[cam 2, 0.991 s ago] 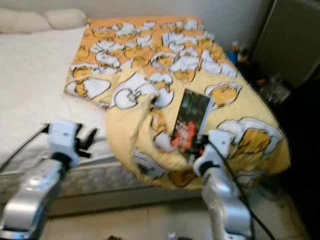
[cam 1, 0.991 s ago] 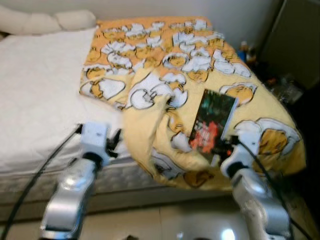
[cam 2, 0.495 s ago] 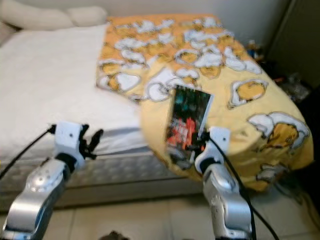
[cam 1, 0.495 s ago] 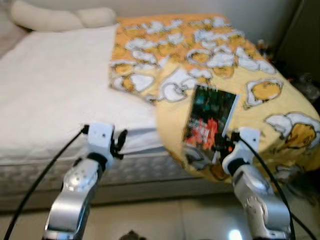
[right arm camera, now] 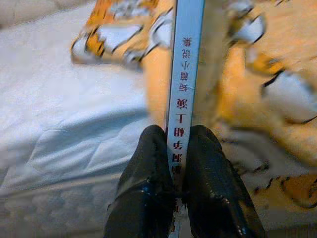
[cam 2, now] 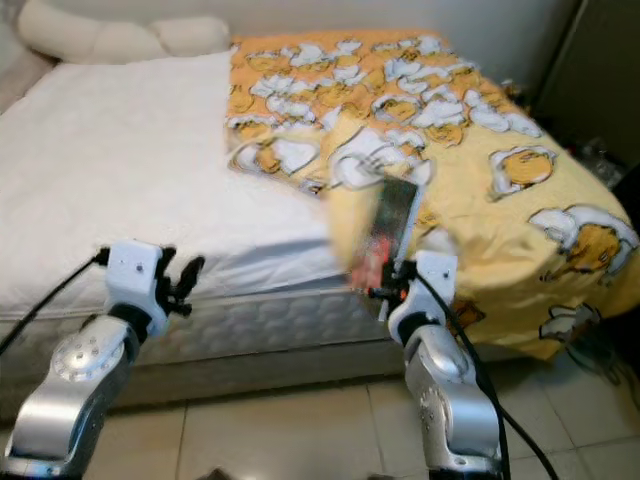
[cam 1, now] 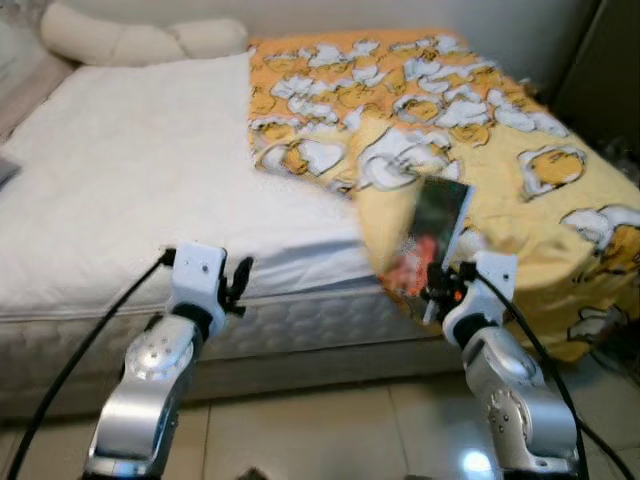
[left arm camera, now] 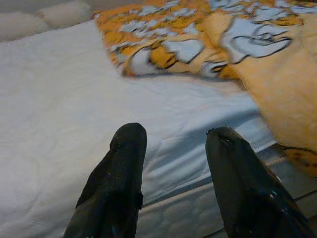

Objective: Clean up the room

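The right gripper is clamped on a book, its two black fingers pressing either side of the spine, which carries printed characters. You see the book lifted off the bedding and held upright in front of the bed, over the edge where the yellow cartoon-print blanket hangs toward the floor. The book appears blurred in both head views, so you cannot read its cover.

Judge progress as follows: the book is picked up, but it is not yet put away. No shelf, desk or box for it is visible, so you cannot tell where it belongs. The blanket is bunched and lies skewed across one side of the mattress; straightening it looks like outstanding work.

The left gripper is empty, its fingers spread apart, and it hovers just above the mattress edge over the white sheet.

Note the surroundings. A long cream bolster lies along the far side of the bed. Dark furniture stands at the far right, with small items on the floor beside it that are too blurred to identify. The tiled floor lies below both arms. Treat the hanging blanket fold and the cables along each arm as the likeliest snags when you move the book away.
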Controlling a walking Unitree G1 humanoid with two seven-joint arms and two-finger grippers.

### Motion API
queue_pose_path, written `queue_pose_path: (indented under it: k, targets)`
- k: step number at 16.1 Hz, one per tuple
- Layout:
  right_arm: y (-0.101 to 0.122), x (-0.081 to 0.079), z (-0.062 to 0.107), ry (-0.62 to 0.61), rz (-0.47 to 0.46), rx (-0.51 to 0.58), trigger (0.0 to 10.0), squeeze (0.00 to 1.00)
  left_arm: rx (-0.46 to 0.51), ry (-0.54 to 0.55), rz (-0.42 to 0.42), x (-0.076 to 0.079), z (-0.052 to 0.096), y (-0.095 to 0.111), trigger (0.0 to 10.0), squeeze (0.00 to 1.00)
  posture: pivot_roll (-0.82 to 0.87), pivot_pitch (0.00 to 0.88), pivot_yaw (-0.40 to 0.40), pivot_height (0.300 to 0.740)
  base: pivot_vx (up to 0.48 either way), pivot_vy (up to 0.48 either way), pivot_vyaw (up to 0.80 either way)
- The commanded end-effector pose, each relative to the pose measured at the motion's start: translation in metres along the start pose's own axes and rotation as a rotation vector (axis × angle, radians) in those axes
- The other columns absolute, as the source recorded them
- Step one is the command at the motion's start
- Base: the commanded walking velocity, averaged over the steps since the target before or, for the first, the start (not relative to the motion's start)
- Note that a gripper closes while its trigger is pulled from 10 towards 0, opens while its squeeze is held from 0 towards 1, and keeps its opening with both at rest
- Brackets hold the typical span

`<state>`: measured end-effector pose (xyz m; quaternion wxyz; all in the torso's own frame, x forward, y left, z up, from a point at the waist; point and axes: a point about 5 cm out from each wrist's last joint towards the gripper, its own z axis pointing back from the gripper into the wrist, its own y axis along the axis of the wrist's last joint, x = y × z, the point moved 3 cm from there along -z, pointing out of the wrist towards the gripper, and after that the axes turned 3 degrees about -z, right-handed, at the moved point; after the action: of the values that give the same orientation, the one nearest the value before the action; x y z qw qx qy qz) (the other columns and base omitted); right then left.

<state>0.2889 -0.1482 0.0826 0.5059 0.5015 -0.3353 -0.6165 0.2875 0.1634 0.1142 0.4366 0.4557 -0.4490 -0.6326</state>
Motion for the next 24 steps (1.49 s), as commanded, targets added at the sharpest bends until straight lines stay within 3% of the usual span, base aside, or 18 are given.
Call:
queue_pose_path:
  k: [1, 24]
  targets:
    - [0.0137, -0.0105, -0.0023, 0.044, 0.005, 0.057, 10.0, 0.0, -0.001, 0.016, -0.009, -0.0044, 0.0005, -0.0001, 10.0, 0.27, -0.05, 0.0, 0.019, 0.74, 0.0, 0.36, 0.0]
    - [0.0102, -0.0175, -0.0068, 0.081, 0.007, 0.045, 10.0, 0.0, 0.017, 0.039, 0.0, -0.0084, 0.0024, 0.0027, 10.0, 0.26, -0.03, 0.0, 0.006, 0.74, 0.0, 0.346, 0.0]
